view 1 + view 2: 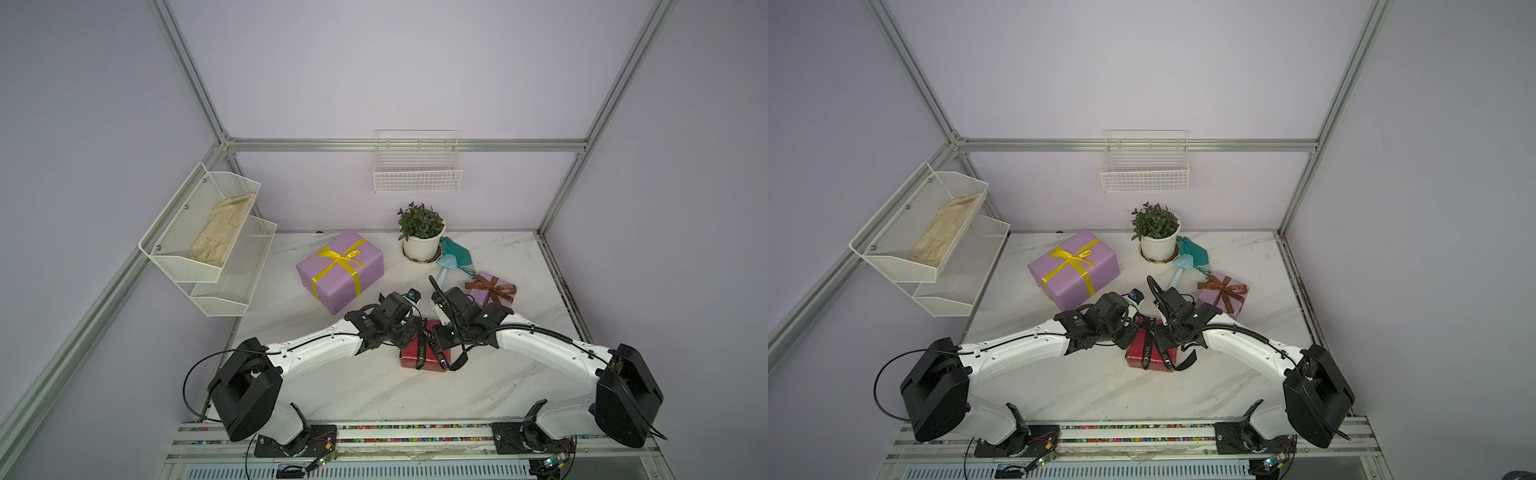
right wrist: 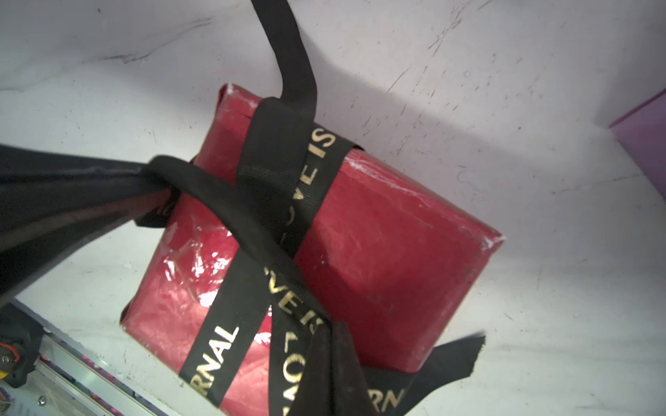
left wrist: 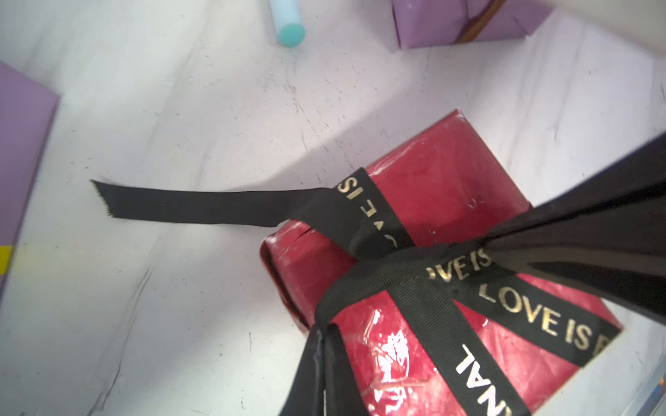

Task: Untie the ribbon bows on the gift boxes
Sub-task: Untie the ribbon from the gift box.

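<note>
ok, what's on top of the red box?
A black ribbon with gold lettering, crossed over the red box and knotted. The left pincer and right pincer each grip a strand above it. Knot centre is buried under bunched ribbon; in both top views the pincers cover it.

red box (image 1: 409, 359) far half hidden under arms (image 1: 386, 320) in both top views, we can't read ribbon (image 3: 533, 313) lettering whole, overlaps and frame edge cut it, big lilac box (image 3: 21, 151) cropped to a corner, blue handle (image 3: 288, 21) cut off
</note>
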Available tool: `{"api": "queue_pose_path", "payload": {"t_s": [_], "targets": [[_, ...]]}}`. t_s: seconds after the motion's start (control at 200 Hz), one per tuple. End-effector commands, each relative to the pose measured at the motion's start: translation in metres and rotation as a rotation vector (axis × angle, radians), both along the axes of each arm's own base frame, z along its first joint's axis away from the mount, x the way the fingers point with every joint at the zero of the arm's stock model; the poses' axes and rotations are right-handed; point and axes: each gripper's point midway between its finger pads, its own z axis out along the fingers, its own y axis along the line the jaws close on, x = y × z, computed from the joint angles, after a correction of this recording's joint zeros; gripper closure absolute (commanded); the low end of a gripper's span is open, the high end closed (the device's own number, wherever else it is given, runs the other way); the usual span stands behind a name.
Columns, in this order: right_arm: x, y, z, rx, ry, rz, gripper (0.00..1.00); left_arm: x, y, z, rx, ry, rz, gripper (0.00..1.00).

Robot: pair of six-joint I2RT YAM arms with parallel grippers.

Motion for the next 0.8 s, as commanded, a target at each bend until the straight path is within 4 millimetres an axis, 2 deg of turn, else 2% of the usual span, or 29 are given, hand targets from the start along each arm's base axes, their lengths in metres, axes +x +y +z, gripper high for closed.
{"api": "queue_pose_path", "payload": {"t_s": [0.0,0.12,0.295,0.445,0.525,0.54,0.575,0.595,0.64,0.665,0.715,0.795], "targets": [[0.003,-0.014,0.015,0.027,-0.048,-0.14,1.0,0.014,0.021,0.015,-0.033,-0.067,0.174,0.98],[-0.003,-0.036,0.013,0.045,-0.055,-0.29,1.0,0.014,0.042,-0.003,-0.023,-0.026,0.283,0.99],[-0.024,-0.061,-0.007,0.084,0.0,-0.471,1.0,0.014,0.069,-0.028,-0.042,0.055,0.42,0.97],[-0.039,-0.077,-0.013,0.103,0.019,-0.541,1.0,0.025,0.085,-0.043,-0.048,0.107,0.498,0.95],[-0.043,-0.08,-0.01,0.114,0.012,-0.538,1.0,0.03,0.087,-0.046,-0.044,0.116,0.508,0.89],[-0.043,-0.079,-0.009,0.118,0.011,-0.532,0.96,0.031,0.086,-0.045,-0.044,0.116,0.504,0.88],[-0.043,-0.076,-0.006,0.128,0.007,-0.511,0.82,0.033,0.084,-0.045,-0.044,0.117,0.492,0.81],[-0.042,-0.074,-0.003,0.132,0.004,-0.497,0.75,0.033,0.081,-0.044,-0.044,0.117,0.478,0.72],[-0.039,-0.067,0.005,0.15,-0.008,-0.459,0.61,0.034,0.076,-0.04,-0.051,0.12,0.448,0.4],[-0.036,-0.064,0.009,0.151,-0.021,-0.438,0.53,0.035,0.073,-0.037,-0.051,0.12,0.431,0.31],[-0.03,-0.058,0.019,0.147,-0.049,-0.392,0.4,0.035,0.069,-0.03,-0.058,0.113,0.395,0.24],[-0.02,-0.044,0.032,0.155,-0.076,-0.316,0.39,0.035,0.061,-0.015,-0.074,0.088,0.327,0.22]]}}
